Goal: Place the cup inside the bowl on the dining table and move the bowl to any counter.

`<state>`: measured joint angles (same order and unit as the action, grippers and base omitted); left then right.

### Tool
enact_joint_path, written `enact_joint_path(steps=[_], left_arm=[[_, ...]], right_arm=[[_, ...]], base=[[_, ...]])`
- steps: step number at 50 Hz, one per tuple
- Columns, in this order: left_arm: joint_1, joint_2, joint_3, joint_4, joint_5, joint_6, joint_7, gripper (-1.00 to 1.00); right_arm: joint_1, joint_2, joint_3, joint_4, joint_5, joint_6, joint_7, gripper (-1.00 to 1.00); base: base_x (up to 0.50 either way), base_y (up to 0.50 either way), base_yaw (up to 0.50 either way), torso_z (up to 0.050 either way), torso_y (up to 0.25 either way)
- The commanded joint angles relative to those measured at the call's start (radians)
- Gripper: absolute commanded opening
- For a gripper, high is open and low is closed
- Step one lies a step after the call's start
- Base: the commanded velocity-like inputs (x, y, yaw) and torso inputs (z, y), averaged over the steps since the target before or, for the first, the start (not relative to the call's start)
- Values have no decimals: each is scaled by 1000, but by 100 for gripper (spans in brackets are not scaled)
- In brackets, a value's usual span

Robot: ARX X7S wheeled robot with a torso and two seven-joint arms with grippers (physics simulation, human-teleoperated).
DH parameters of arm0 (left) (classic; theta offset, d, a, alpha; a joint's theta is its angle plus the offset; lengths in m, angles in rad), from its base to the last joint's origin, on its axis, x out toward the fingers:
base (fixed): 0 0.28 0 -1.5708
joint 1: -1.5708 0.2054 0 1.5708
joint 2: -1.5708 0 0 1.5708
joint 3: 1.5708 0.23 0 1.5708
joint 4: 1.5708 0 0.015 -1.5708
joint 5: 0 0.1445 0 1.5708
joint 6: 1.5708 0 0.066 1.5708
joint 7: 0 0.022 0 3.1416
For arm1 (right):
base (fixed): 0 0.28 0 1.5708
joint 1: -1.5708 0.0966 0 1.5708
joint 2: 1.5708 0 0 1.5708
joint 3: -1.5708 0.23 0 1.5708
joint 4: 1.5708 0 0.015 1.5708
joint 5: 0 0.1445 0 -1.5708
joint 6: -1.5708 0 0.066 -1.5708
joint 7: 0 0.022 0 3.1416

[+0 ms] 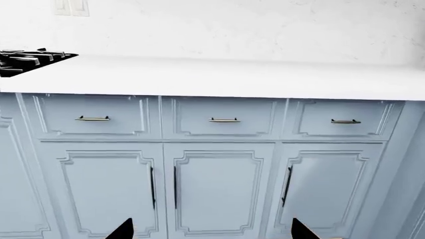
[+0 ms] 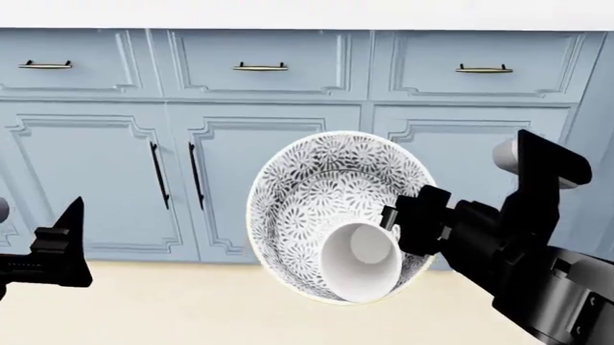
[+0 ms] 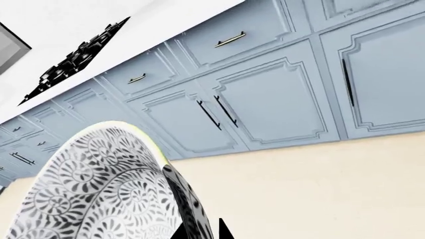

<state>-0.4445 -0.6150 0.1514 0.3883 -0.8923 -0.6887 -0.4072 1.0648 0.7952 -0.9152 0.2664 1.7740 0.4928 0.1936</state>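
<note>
Right end effector (image 2: pixel 389 219) clamped on tilted bowl (image 2: pixel 336 208), cup (image 2: pixel 360 260) resting near low rim; risk of sliding out. Left end effector (image 1: pixel 212 230) spread open, empty, facing counter (image 1: pixel 219 77).

Dense black-and-white floral pattern over the round deep bowl (image 2: pixel 307 187), pale yellowish at its rim. Plain white on the tall tapered cup (image 2: pixel 360 262) and flat worktop (image 1: pixel 219 77). Pale blue across the panelled cabinet doors (image 2: pixel 264 180); black on the right claw (image 2: pixel 418 219).
</note>
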Motion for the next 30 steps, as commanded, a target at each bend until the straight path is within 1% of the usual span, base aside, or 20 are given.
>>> enact_joint_path(steps=[1,11,23,30], left_arm=[[-19,7,9,-3,-1,-4,0,100],[-17,4,6,-1,-4,-1,1,100],[-57,15,20,-5,-6,-11,-1,100],[-41,6,13,-4,-6,-4,1,100]], right_arm=[[14,-5,14,0,-1,3,7,-100],[9,-8,18,-3,4,-1,9,-100],[24,-21,18,3,-2,1,13,-100],[28,-15,22,-8,1,3,16,-100]], base=[[500,17,0,0,0],[500,17,0,0,2],[500,2,0,1,1],[473,2,0,0,1]])
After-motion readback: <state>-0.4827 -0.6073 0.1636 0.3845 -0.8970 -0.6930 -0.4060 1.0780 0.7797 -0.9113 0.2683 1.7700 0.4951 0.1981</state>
